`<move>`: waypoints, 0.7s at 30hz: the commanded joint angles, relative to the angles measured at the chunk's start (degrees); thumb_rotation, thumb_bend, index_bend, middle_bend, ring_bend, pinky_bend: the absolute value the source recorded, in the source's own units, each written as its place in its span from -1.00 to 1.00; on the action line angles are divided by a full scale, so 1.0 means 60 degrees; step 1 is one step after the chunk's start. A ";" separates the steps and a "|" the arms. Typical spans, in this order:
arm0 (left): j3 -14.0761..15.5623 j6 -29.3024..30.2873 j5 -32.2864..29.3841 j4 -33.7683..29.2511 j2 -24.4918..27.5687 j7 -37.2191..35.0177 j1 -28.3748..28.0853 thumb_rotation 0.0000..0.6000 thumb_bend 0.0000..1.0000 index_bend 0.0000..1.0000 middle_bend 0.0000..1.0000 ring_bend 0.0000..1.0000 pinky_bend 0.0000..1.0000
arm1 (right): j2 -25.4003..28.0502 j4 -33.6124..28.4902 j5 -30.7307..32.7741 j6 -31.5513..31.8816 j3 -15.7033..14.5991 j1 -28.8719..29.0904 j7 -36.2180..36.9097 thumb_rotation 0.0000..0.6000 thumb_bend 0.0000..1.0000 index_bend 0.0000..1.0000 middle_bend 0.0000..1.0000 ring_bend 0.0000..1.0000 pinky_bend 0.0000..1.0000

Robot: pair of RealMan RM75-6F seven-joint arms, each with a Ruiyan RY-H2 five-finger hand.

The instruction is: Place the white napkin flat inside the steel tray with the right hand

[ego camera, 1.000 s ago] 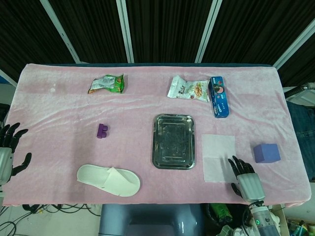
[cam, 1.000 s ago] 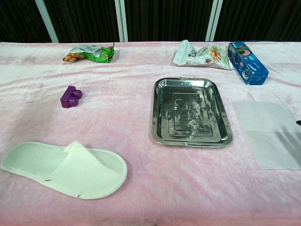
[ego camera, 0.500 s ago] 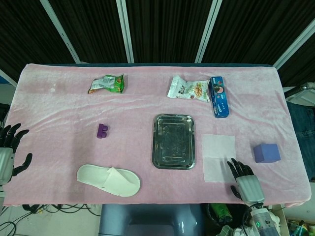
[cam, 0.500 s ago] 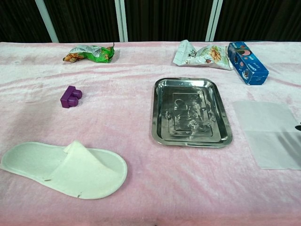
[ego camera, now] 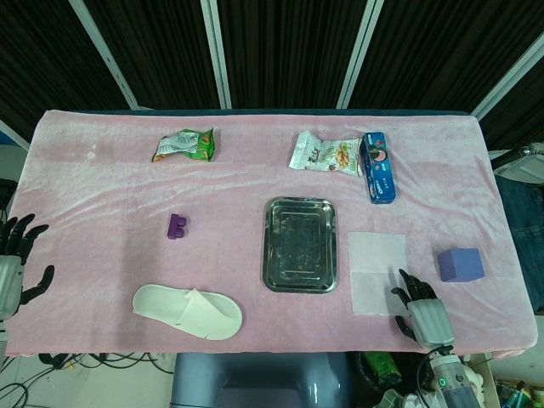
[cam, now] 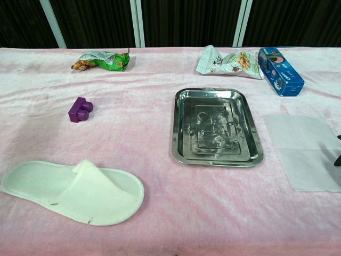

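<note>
The white napkin (ego camera: 377,272) lies flat on the pink-covered counter (ego camera: 102,195), just to the right of the steel tray (ego camera: 299,244) and not inside it. The tray holds nothing; its floor shows only smears and reflections. In the chest view the napkin's right part runs out of frame.

The right hand (ego camera: 422,310) sits at the near counter edge, by the napkin's near right corner, fingers spread and gripping nothing. Its fingertips (ego camera: 406,278) reach the napkin's edge; whether they touch the napkin cannot be told. In the chest view only dark fingertips show at the right border.

The left hand (ego camera: 14,263) is at the far left edge of the counter, fingers apart, holding nothing.

Other items: a white slipper (ego camera: 188,310) near left, a purple brick (ego camera: 177,226), a green snack bag (ego camera: 184,144), a white snack bag (ego camera: 324,155), a blue box (ego camera: 378,166) beside it, a purple block (ego camera: 461,264) right of the napkin.
</note>
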 commanded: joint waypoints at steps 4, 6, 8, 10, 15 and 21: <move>-0.0026 -0.0012 0.0010 -0.0005 -0.0008 0.0009 0.0024 1.00 -0.25 -0.65 -0.88 -1.00 -0.98 | -0.0071 0.0065 -0.0055 0.0074 0.0022 0.0018 0.0120 1.00 -0.39 -0.21 -0.92 -0.79 -0.64; -0.0033 -0.0023 0.0008 -0.0005 -0.0011 0.0005 0.0031 1.00 -0.25 -0.64 -0.88 -1.00 -0.98 | -0.0073 0.0064 -0.0065 0.0071 0.0013 0.0023 0.0150 1.00 -0.39 -0.16 -0.92 -0.79 -0.64; -0.0040 -0.0038 0.0002 -0.0002 -0.0013 0.0001 0.0040 1.00 -0.25 -0.64 -0.88 -1.00 -0.98 | -0.0074 0.0062 -0.0068 0.0060 0.0006 0.0028 0.0164 1.00 -0.39 -0.11 -0.92 -0.79 -0.64; -0.0046 -0.0053 -0.0013 -0.0003 -0.0015 -0.0007 0.0049 1.00 -0.25 -0.64 -0.88 -1.00 -0.98 | -0.0079 0.0061 -0.0053 0.0046 0.0007 0.0027 0.0182 1.00 -0.39 -0.08 -0.92 -0.79 -0.64; -0.0074 -0.0066 -0.0019 -0.0013 -0.0009 -0.0027 0.0066 1.00 -0.25 -0.64 -0.88 -1.00 -0.98 | -0.0079 0.0046 -0.0051 0.0024 0.0010 0.0045 0.0242 1.00 -0.38 -0.03 -0.92 -0.79 -0.64; -0.0099 -0.0079 -0.0012 -0.0012 -0.0009 -0.0026 0.0080 1.00 -0.25 -0.63 -0.88 -1.00 -0.98 | -0.0062 -0.0012 -0.0078 0.0018 0.0028 0.0094 0.0236 1.00 -0.34 0.00 -0.92 -0.78 -0.64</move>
